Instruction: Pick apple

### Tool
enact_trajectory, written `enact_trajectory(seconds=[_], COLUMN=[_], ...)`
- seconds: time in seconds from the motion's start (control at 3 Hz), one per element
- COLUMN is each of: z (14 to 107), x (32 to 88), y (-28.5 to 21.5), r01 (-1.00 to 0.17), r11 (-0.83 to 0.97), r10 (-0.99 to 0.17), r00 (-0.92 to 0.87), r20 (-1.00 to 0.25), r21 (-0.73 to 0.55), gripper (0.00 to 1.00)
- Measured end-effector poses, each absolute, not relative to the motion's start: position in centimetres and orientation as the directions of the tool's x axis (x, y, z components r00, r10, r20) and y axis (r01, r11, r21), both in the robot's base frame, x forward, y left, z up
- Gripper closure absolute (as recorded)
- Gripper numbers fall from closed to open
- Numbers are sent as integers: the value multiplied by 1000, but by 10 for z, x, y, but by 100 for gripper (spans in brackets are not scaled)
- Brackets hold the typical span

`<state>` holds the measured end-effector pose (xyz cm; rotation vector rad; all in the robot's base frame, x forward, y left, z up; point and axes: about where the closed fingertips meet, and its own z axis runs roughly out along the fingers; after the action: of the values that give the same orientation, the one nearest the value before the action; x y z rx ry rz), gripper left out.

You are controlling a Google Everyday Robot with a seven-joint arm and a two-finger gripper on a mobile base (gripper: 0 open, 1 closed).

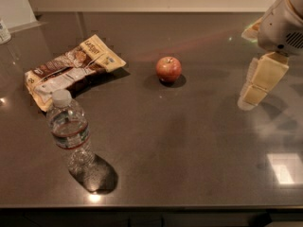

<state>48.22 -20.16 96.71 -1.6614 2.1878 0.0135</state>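
On the table [189,150] we see the apple [168,69], toward 12 o'clock from centre. The gripper [252,97] hangs well apart at its 3 o'clock; it is open.

Apple [168,68]: small, round, red skin with paler orange-yellow patches on the upper side. It sits upright with a short stem in the dimple on top. It rests directly on the dark table [189,141], toward the far middle of the surface, and its shadow falls just to its right. My gripper [252,97] hangs over the table's right side, well apart from the apple.
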Motion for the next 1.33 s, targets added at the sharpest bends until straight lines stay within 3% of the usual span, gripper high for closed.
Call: enact_trajectory(seconds=[1.33], z=[918], x=[614], y=[-144], r01=[-894], r11=[389], r10=[-823], r00=[-228], r20=[-520], r21=[-224], gripper=[0])
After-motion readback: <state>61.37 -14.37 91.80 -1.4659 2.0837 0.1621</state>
